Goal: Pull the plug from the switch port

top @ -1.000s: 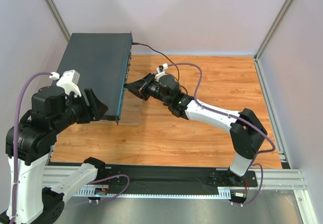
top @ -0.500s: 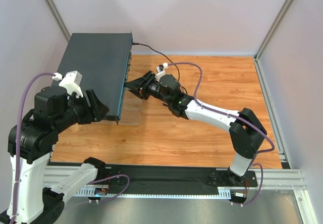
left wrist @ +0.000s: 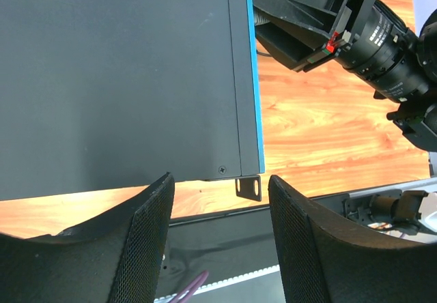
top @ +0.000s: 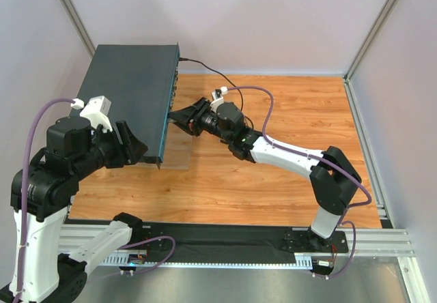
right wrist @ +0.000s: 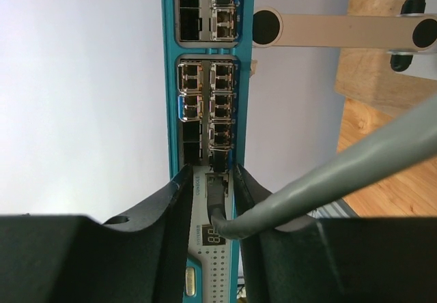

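Wood-grain tabletop (top: 287,173), pale walls (top: 239,16), dark switch (top: 130,91) at left.

Right pincer (top: 175,117) beside the switch (top: 130,88) front

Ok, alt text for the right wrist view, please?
The black two-finger right gripper straddles a small grey plug seated in the teal front of the flat metal switch, slim gaps either side. Its grey cable runs off right.

One switch (top: 130,91), two plugs, two grippers: left gripper (left wrist: 219,197), right gripper (right wrist: 212,175).
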Available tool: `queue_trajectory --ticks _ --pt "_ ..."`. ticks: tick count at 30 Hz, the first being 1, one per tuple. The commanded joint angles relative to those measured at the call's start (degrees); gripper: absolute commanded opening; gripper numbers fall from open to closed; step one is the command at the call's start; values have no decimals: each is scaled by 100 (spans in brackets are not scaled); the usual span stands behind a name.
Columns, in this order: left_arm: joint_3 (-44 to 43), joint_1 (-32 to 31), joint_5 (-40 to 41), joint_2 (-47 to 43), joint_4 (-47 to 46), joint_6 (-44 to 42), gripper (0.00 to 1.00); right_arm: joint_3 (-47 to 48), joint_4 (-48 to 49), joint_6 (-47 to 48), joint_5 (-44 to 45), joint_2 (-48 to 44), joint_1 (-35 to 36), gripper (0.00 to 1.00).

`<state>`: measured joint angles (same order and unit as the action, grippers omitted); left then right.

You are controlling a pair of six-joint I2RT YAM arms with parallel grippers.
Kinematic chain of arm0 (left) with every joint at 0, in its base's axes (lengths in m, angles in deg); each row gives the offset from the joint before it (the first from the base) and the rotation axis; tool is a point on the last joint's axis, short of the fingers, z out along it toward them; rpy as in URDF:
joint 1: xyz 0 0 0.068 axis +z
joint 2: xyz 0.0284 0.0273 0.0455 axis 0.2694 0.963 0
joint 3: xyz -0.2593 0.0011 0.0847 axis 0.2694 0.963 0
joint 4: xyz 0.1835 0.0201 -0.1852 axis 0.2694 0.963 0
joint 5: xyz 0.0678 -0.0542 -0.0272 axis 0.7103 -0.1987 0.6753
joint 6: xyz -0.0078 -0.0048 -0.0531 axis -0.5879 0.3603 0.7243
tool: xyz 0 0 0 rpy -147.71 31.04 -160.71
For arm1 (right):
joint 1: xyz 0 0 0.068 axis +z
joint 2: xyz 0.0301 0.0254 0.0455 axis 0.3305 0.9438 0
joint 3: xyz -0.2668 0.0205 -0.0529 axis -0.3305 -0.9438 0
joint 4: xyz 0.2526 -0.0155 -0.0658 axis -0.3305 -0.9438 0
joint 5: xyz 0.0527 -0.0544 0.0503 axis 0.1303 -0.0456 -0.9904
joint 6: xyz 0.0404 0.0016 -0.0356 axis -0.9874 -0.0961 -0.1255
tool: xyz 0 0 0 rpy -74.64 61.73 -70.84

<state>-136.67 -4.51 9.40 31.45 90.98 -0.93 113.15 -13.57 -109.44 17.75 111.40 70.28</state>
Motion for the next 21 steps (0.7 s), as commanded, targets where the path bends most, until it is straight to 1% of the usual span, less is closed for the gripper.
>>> queue_trajectory --ticks 1,7,10,14,17,19,20,21 --pt "-62 28 -55 -5 62 32 65 -64 462 -121 -128 -254 202 31" --pt "-141 28 -11 12 79 5 65 -160 628 -217 -119 -271 193 27" --pt "-132 28 -19 30 71 5 65 50 637 -156 -224 -140 175 25" --pt "-106 28 -46 12 71 6 64 226 822 -323 -418 63 184 21" --pt "-123 28 -20 3 97 -3 64 200 980 -288 -462 63 175 15" --pt "-124 28 7 -31 123 -3 64 200 1173 -367 -532 71 167 4" --pt "-124 28 7 -23 132 -3 64 200 1278 -428 -610 89 167 0" --pt "-132 28 7 -32 141 -3 64 200 1488 -490 -646 107 167 0"
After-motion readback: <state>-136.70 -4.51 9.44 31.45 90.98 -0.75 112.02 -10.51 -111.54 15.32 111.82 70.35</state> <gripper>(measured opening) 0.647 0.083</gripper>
